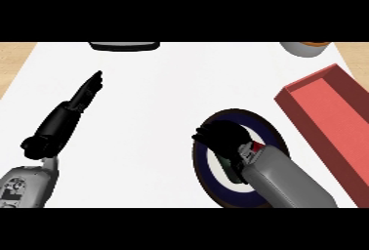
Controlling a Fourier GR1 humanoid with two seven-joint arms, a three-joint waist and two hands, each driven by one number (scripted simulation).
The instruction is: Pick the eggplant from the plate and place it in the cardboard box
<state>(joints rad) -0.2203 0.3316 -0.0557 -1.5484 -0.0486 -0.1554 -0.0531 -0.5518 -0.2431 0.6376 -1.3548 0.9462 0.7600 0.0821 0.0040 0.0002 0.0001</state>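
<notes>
Right robot hand [225, 136] curled over the plate [216, 188]; the eggplant itself is hidden under it.

Whether the fingers hold anything cannot be told. The red box [328, 119] lies just right of the plate on the white counter [158, 107]. The left robot hand [88, 90] rests well apart, fingers straight.

A kitchen counter, seen from steeply above: a white worktop [166, 97] edged with pale wood [14, 58]. A dark-rimmed plate [216, 193] lies under the right hand [225, 139]. Beyond that hand, at the far edge, stands a grey bowl [302, 49]; a red box [324, 117] sits just in front of it. A dark-rimmed dish [124, 46] lies beyond the left hand [69, 114].
</notes>
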